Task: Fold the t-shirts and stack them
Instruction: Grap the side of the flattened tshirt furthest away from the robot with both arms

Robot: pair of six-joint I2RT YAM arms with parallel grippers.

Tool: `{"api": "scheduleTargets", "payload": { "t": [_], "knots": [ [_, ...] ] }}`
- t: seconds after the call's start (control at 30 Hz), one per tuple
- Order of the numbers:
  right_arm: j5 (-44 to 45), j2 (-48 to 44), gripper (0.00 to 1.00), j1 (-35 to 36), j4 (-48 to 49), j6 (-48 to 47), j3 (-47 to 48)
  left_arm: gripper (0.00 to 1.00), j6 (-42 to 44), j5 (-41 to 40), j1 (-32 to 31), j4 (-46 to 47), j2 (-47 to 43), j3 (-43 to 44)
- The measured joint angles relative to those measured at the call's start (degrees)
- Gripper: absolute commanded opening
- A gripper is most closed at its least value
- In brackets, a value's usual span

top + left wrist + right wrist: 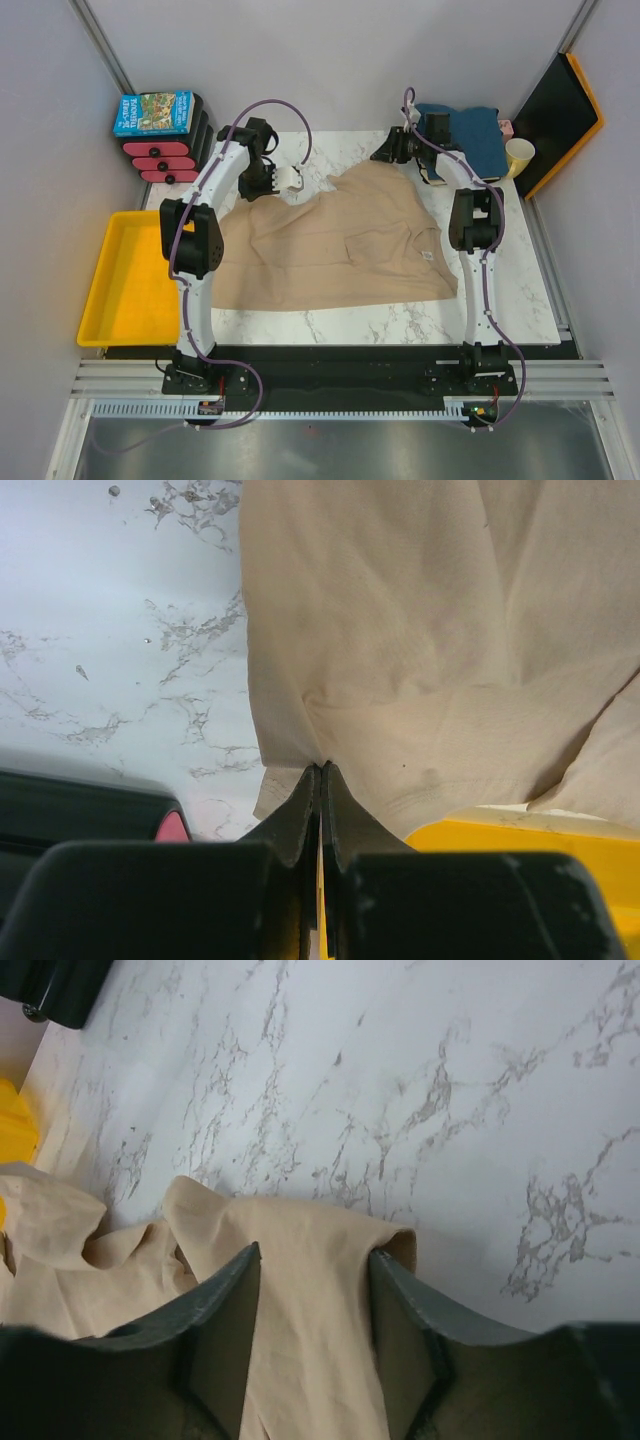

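Tan t-shirt (330, 245) spread rumpled across middle of bench (340, 322), both hands at its far edge.
Small white label (428, 256) showing near shirt's right side. Left hand (320, 775) at far-left corner of shirt, fingers pressed fully together, hem pinched at tips. Right hand (312, 1255) at far-right corner, fingers parted, fold of tan cloth lying between them, not clamped. Teal t-shirt (470, 135) folded at far-right corner of bench, close to tan one. Pale yellow cup (519, 155) just beside teal shirt. Yellow tray (125, 280) off bench's left edge, tan hem touching it. Blue box (155, 112) at far left.
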Motion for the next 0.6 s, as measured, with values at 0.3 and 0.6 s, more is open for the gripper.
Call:
{"api": "scheduleTargets", "payload": {
  "t": [0.3, 0.6],
  "knots": [
    [-0.9, 0.0, 0.0, 0.2, 0.8, -0.9, 0.9, 0.02, 0.0, 0.0, -0.1, 0.0, 0.0, 0.1],
    [0.8, -0.6, 0.0, 0.2, -3.0, -6.4, 0.6, 0.02, 0.0, 0.0, -0.2, 0.1, 0.0, 0.1]
  ]
}}
